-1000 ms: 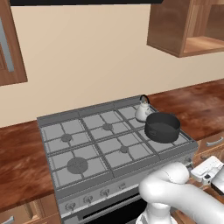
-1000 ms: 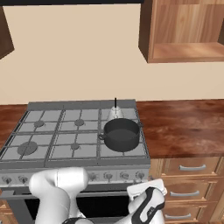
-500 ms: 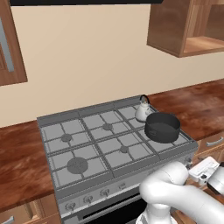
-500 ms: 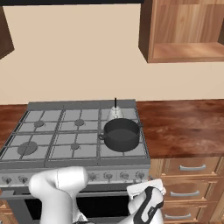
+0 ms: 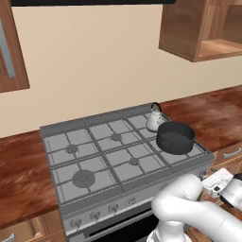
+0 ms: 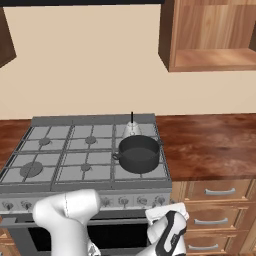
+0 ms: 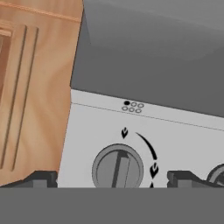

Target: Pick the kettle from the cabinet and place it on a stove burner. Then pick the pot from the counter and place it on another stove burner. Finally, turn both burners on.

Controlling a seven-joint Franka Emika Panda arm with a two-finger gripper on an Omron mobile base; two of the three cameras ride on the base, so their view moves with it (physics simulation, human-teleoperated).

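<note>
**Q:** Materials and shapes on the stove top?

**A:** Stove: matte grey, topped by square grates, each with a small round burner disc at its centre; one larger ringed burner sits lower left of centre in the left base view. Kettle: pale, pear-shaped, with a thin black arched handle, standing on the rear right grate, right of centre. Pot: wide, low, dark, lidless and round, on the front right grate just below and right of the kettle; whether the two touch cannot be told. In the right base view the pot sits at centre with the kettle just above it.

**Q:** And the surroundings?

**A:** Counter: glossy reddish-brown wood grain, at middle right of the right base view, over light wooden drawers with metal handles. Cabinet: warm brown wood, open-fronted, with a bare shelf board, upper right.

**Q:** How do the fingers stand?

**A:** Gripper: two dark fingertips spread fully apart along the bottom of the hand view, holding nothing. Between them lies a round grey knob with a raised bar, set in the smooth pale control panel, flame marks and a curved line printed beside it. No contact with the knob is visible. Light wood panelling occupies the left.
</note>
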